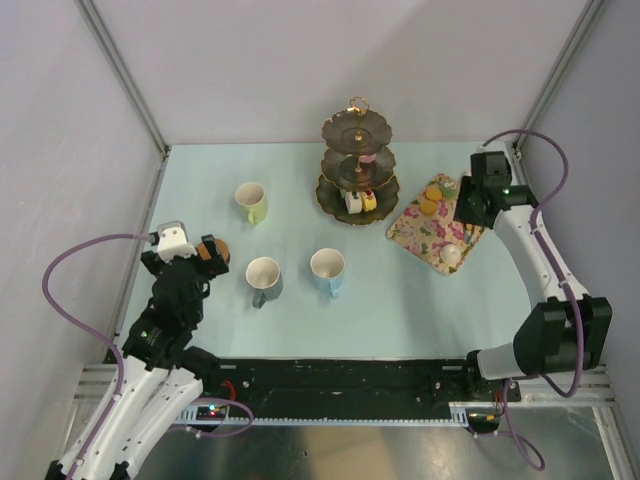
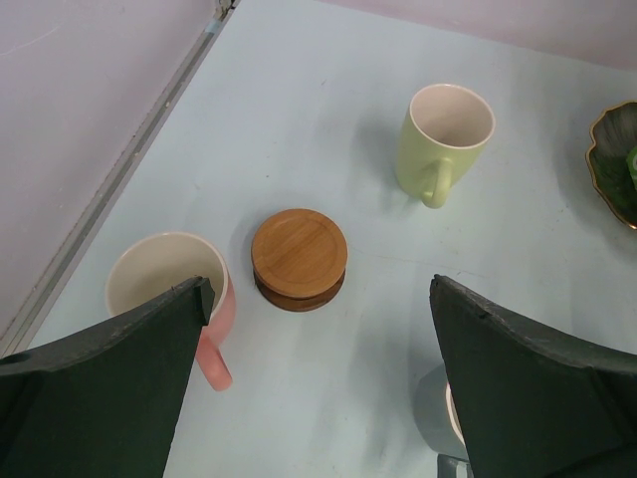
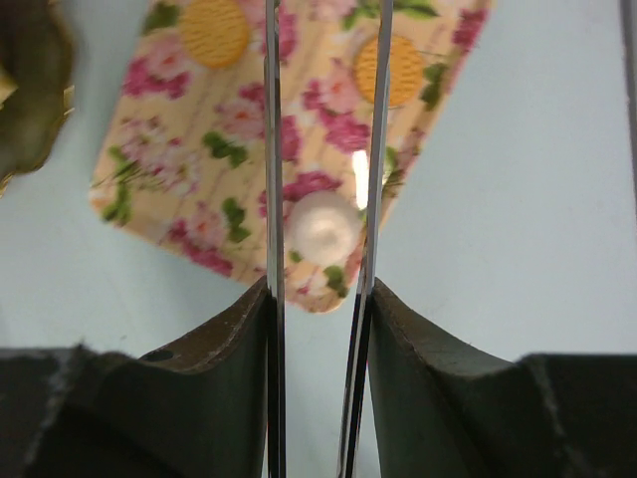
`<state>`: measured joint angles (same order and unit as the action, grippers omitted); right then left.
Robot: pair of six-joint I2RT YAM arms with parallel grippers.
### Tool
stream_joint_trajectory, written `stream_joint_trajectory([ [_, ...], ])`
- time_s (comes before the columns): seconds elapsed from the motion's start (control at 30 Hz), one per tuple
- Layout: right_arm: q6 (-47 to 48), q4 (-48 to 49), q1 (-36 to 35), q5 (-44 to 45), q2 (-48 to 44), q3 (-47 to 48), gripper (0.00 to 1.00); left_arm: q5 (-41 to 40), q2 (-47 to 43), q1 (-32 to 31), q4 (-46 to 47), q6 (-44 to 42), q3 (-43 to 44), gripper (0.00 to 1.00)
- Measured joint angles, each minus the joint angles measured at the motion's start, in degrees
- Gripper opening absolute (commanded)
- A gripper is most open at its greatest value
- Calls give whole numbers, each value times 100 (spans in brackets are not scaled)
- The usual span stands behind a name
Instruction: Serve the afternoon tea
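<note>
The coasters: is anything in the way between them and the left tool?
Nothing visible. The coasters lie on bare table, framed by the open left tool in the wrist view. The pink mug stands close beside them, partly hidden by one finger.

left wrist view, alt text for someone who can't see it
Round brown coasters, stacked, lie on a pale blue table, framed by the dark fingers of the open left claw. A pink mug stands lower left, a yellow-green mug upper right.
</note>
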<state>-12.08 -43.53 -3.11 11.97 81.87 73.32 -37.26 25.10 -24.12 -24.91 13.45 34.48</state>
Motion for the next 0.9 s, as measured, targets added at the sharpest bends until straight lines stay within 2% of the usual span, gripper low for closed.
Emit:
stream_joint_trajectory([
  [0.27, 195, -208, -1338, 4, -273, 313, 36, 4, 0, 0, -2, 0, 0, 98],
  [0.43, 297, -326, -1904, -24, -131, 973, 36, 13, 0, 0, -2, 0, 0, 98],
  [0.67, 385, -332, -2267, -52, 444, 1659, 36, 15, -4, 0, -2, 0, 0, 98],
  [0.9, 424, -361, -2387, -140, 962, 1784, 36, 13, -39, 0, -2, 0, 0, 98],
])
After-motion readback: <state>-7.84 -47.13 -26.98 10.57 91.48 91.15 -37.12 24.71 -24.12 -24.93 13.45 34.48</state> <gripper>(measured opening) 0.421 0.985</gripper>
